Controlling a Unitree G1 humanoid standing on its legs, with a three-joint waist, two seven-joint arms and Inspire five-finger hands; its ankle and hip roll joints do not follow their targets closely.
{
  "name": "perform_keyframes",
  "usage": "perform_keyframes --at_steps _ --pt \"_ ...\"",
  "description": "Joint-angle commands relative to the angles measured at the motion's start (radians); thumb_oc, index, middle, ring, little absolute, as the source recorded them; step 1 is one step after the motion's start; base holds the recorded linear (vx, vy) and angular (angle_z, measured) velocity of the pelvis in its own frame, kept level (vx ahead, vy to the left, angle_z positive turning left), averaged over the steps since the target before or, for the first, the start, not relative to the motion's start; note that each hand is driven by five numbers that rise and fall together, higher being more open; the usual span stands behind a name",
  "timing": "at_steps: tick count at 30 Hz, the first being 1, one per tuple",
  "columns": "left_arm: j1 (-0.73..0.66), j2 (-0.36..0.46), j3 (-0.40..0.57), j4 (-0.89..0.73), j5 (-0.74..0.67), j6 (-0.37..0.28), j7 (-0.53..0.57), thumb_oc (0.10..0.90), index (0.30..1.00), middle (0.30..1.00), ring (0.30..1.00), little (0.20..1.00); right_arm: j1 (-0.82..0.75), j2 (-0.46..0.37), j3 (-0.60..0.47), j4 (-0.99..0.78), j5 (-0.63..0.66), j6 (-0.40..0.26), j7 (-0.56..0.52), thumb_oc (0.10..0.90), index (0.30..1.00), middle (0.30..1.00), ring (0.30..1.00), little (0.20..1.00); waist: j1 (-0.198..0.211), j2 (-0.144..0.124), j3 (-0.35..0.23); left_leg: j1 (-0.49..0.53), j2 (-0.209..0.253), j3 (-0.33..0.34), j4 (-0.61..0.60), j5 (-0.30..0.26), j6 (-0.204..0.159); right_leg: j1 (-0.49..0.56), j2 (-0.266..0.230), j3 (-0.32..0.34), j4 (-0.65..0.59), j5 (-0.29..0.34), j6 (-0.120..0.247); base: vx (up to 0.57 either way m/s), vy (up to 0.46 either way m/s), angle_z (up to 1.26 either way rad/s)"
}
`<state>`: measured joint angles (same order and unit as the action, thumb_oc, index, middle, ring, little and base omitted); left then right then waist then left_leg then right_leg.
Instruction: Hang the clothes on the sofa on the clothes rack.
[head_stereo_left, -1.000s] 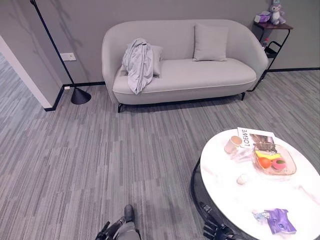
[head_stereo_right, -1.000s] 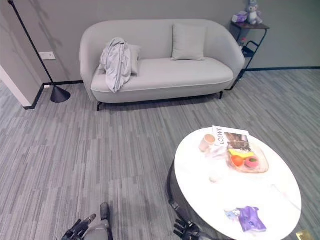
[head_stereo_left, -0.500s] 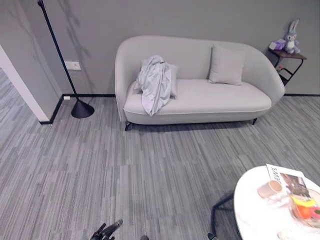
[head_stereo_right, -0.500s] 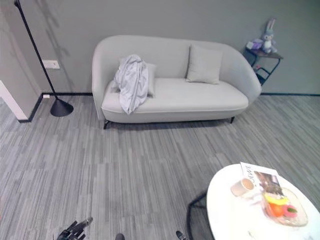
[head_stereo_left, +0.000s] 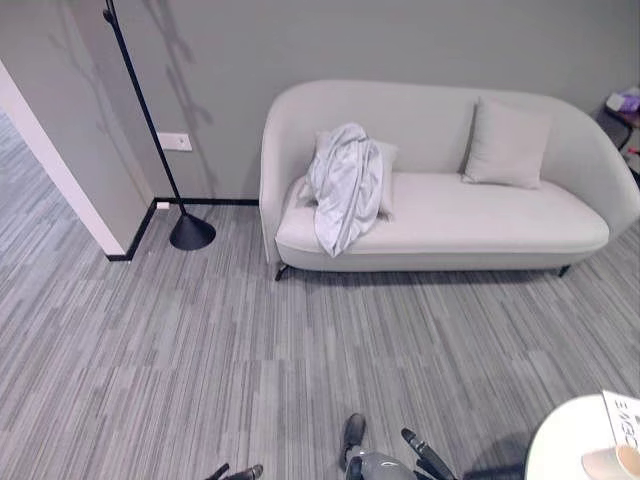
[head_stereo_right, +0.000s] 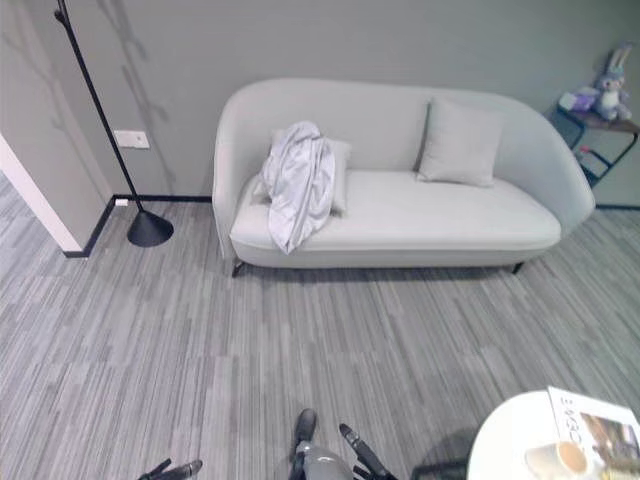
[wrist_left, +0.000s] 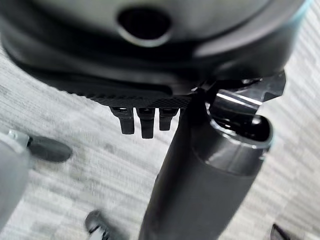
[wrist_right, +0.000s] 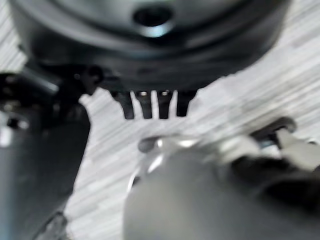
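A light grey garment (head_stereo_left: 345, 185) lies crumpled over the left part of a pale grey sofa (head_stereo_left: 470, 220), draped from the backrest down over the seat's front edge. It partly covers a small cushion behind it. My left hand (wrist_left: 142, 122) hangs low over the carpet with its fingers relaxed and nothing in them; its fingertips (head_stereo_right: 172, 468) also peek in at the bottom edge of the right eye view. My right hand (wrist_right: 152, 107) hangs the same way, open and holding nothing. Both hands are far from the sofa.
A second cushion (head_stereo_left: 505, 145) leans on the sofa's right side. A black floor lamp (head_stereo_left: 190, 230) stands left of the sofa, beside a wall corner (head_stereo_left: 60, 170). A round white table (head_stereo_right: 520, 440) with a magazine and cup sits at lower right. A side shelf (head_stereo_right: 600, 100) holds a plush toy.
The camera has swung left and closer: sofa and lamp sit further right and larger, and the white table has slid almost out at lower right. The garment lies as before.
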<state>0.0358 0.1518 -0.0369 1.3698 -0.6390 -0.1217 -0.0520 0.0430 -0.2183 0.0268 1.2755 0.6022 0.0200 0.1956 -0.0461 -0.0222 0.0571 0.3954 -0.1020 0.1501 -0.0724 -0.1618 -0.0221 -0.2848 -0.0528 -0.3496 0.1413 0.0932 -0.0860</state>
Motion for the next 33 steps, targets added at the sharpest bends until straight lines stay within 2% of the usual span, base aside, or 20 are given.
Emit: perform_keyframes --at_steps 1,3,4,6,7,8,9,10,11,14,15,16,18,19,20,21,24,27,30,33 --pt "-0.061 0.015 0.031 0.032 0.04 -0.023 -0.042 0.8 0.9 0.9 0.9 0.9 -0.032 -0.02 -0.015 0.032 -0.014 -0.019 0.017 0.8 0.9 0.9 0.9 0.9 -0.011 -0.02 -0.01 -0.077 0.168 -0.037 0.009 0.018 -0.026 0.139 -0.125 0.07 -0.176 0.095 0.247 0.27 -0.143 0.03" --pt "-0.061 0.014 0.031 0.032 0.04 -0.023 -0.042 0.8 0.9 0.9 0.9 0.9 -0.032 -0.02 -0.015 0.032 -0.014 -0.019 0.017 0.8 0.9 0.9 0.9 0.9 -0.011 -0.02 -0.01 -0.077 0.168 -0.037 0.009 0.018 -0.026 0.139 -0.125 0.07 -0.176 0.095 0.247 0.21 -0.151 -0.23" --pt "-0.059 0.021 0.051 0.033 0.019 -0.018 -0.034 0.8 0.9 0.9 0.9 0.9 -0.029 -0.05 -0.056 0.082 -0.009 -0.021 -0.008 0.8 0.9 0.9 0.9 0.9 -0.014 0.005 -0.019 -0.073 0.237 -0.053 0.04 0.067 -0.057 0.131 -0.087 0.061 -0.108 0.04 0.215 0.39 -0.311 -0.19" --pt "-0.06 0.02 0.062 0.035 0.004 -0.023 -0.03 0.8 0.9 0.9 0.9 0.9 -0.038 -0.065 -0.078 0.089 0.009 -0.034 -0.02 0.8 0.9 0.9 0.9 0.9 -0.011 0.022 -0.022 -0.097 0.288 -0.064 0.11 0.154 -0.088 0.145 -0.053 0.05 -0.091 0.004 0.188 0.38 -0.331 -0.12" --pt "-0.064 0.021 0.068 0.031 -0.015 -0.022 -0.028 0.8 0.9 0.9 0.9 0.9 -0.045 -0.075 -0.086 0.083 0.019 -0.037 -0.027 0.8 0.9 0.9 0.9 0.9 -0.01 0.017 -0.023 -0.125 0.3 -0.068 0.156 0.199 -0.095 0.161 -0.045 0.046 -0.096 -0.008 0.176 0.36 -0.368 -0.33" --pt "-0.07 0.016 0.084 0.021 -0.056 -0.024 -0.023 0.8 0.9 0.9 0.9 0.9 -0.046 -0.089 -0.094 0.058 0.027 -0.058 -0.04 0.8 0.9 0.9 0.9 0.9 -0.002 0.001 -0.022 -0.173 0.325 -0.068 0.277 0.284 -0.108 0.211 -0.019 0.043 -0.128 -0.029 0.15 0.25 -0.278 -0.37" --pt "-0.07 0.017 0.083 0.021 -0.056 -0.024 -0.023 0.8 0.9 0.9 0.9 0.9 -0.046 -0.089 -0.094 0.058 0.027 -0.058 -0.041 0.8 0.9 0.9 0.9 0.9 -0.004 0.002 -0.021 -0.176 0.327 -0.071 0.282 0.282 -0.11 0.213 -0.018 0.041 -0.131 -0.028 0.149 0.34 -0.308 -0.11" --pt "-0.082 0.013 0.042 0.023 -0.03 -0.018 -0.007 0.8 0.9 0.9 0.9 0.9 -0.294 -0.152 -0.056 0.134 0.044 -0.054 -0.099 0.8 0.9 0.9 0.9 0.9 0.049 -0.013 -0.028 -0.212 0.334 -0.092 0.368 0.302 -0.111 0.261 -0.015 0.014 -0.157 -0.043 0.133 0.28 -0.3 -0.15" --pt "-0.094 -0.003 0.037 -0.021 -0.064 -0.026 0.02 0.8 0.9 0.9 0.9 0.9 -0.186 -0.075 -0.046 0.083 0.021 -0.097 -0.127 0.8 0.9 0.9 0.9 0.9 0.048 -0.027 -0.007 -0.274 0.38 -0.049 0.507 0.376 -0.1 0.308 -0.003 0.009 -0.191 -0.069 0.105 0.28 -0.297 -0.23" --pt "-0.092 -0.01 0.038 -0.029 -0.074 -0.022 0.023 0.8 0.9 0.9 0.9 0.9 -0.163 -0.059 -0.032 0.008 0.004 -0.093 -0.141 0.8 0.9 0.9 0.9 0.9 0.045 -0.037 0.003 -0.294 0.408 -0.001 0.565 0.366 -0.085 0.334 0.005 0.019 -0.206 -0.077 0.096 0.2 -0.17 0.07" --pt "-0.09 -0.026 0.044 -0.039 -0.11 -0.015 0.028 0.8 0.9 0.9 0.9 0.9 -0.149 -0.086 0.017 -0.212 -0.083 -0.107 -0.175 0.8 0.9 0.9 0.9 0.9 0.063 -0.047 0.024 -0.393 0.367 0.068 0.564 0.256 -0.06 0.383 -0.001 0.06 -0.227 -0.095 0.102 0.2 -0.044 0.14" --pt "-0.09 -0.026 0.043 -0.039 -0.11 -0.015 0.028 0.8 0.9 0.9 0.9 0.9 -0.147 -0.086 0.017 -0.214 -0.083 -0.105 -0.176 0.8 0.9 0.9 0.9 0.9 0.063 -0.046 0.024 -0.394 0.368 0.069 0.566 0.254 -0.059 0.382 -0.001 0.06 -0.226 -0.095 0.102 0.26 -0.027 -0.22" --pt "-0.08 -0.035 0.054 -0.057 -0.12 -0.021 0.033 0.8 0.9 0.9 0.9 0.9 -0.139 -0.128 0.047 -0.439 -0.189 -0.116 -0.201 0.8 0.9 0.9 0.9 0.9 0.088 -0.043 0.033 -0.502 0.25 0.056 0.409 0.181 -0.04 0.403 -0.012 0.089 -0.229 -0.112 0.121 0.14 0.07 -0.71" --pt "-0.08 -0.035 0.054 -0.057 -0.12 -0.021 0.033 0.8 0.9 0.9 0.9 0.9 -0.138 -0.128 0.046 -0.44 -0.189 -0.116 -0.201 0.8 0.9 0.9 0.9 0.9 0.088 -0.043 0.033 -0.5 0.249 0.056 0.406 0.181 -0.039 0.404 -0.013 0.089 -0.229 -0.112 0.122 0.21 0.108 -0.8" --pt "-0.074 -0.051 0.054 -0.059 -0.128 -0.018 0.029 0.8 0.9 0.9 0.9 0.9 -0.153 -0.149 0.056 -0.513 -0.254 -0.119 -0.225 0.8 0.9 0.9 0.9 0.9 0.108 -0.029 0.033 -0.534 0.182 0.027 0.243 0.202 -0.036 0.424 -0.001 0.104 -0.229 -0.129 0.126 0.12 0.057 -0.42" --pt "-0.074 -0.051 0.054 -0.059 -0.128 -0.018 0.029 0.8 0.9 0.9 0.9 0.9 -0.153 -0.149 0.056 -0.513 -0.255 -0.118 -0.225 0.8 0.9 0.9 0.9 0.9 0.108 -0.029 0.032 -0.533 0.181 0.027 0.236 0.207 -0.035 0.422 -0.002 0.104 -0.229 -0.128 0.126 0.19 0.071 -0.32" --pt "-0.069 -0.059 0.081 -0.054 -0.182 -0.011 0.026 0.8 0.9 0.9 0.9 0.9 -0.198 -0.162 0.071 -0.526 -0.287 -0.118 -0.246 0.8 0.9 0.9 0.9 0.9 0.142 -0.01 0.033 -0.594 0.144 -0.004 0.096 0.306 -0.05 0.458 0.034 0.122 -0.229 -0.155 0.121 0.21 0.033 0.01" --pt "-0.054 -0.06 0.111 -0.057 -0.2 -0.009 0.038 0.8 0.9 0.9 0.9 0.9 -0.236 -0.175 0.093 -0.525 -0.371 -0.095 -0.284 0.8 0.9 0.9 0.9 0.9 0.171 -0.007 0.034 -0.613 0.137 0.002 0.039 0.348 -0.06 0.491 0.047 0.141 -0.229 -0.175 0.119 0.22 0.034 -0.26" --pt "-0.03 -0.054 0.129 -0.048 -0.189 -0.005 0.05 0.8 0.9 0.9 0.9 0.9 -0.262 -0.173 0.078 -0.523 -0.379 -0.068 -0.311 0.8 0.9 0.9 0.9 0.9 0.181 -0.006 0.007 -0.567 0.139 0.012 0.001 0.351 -0.042 0.524 0.05 0.155 -0.229 -0.196 0.124 0.35 0.111 -0.47" --pt "-0.011 -0.043 0.142 -0.033 -0.171 0.0 0.052 0.8 0.9 0.9 0.9 0.9 -0.261 -0.164 0.053 -0.504 -0.362 -0.066 -0.33 0.8 0.9 0.9 0.9 0.9 0.183 -0.024 -0.02 -0.533 0.116 0.005 0.003 0.332 -0.021 0.552 0.027 0.16 -0.223 -0.211 0.134 0.32 0.128 -0.32"
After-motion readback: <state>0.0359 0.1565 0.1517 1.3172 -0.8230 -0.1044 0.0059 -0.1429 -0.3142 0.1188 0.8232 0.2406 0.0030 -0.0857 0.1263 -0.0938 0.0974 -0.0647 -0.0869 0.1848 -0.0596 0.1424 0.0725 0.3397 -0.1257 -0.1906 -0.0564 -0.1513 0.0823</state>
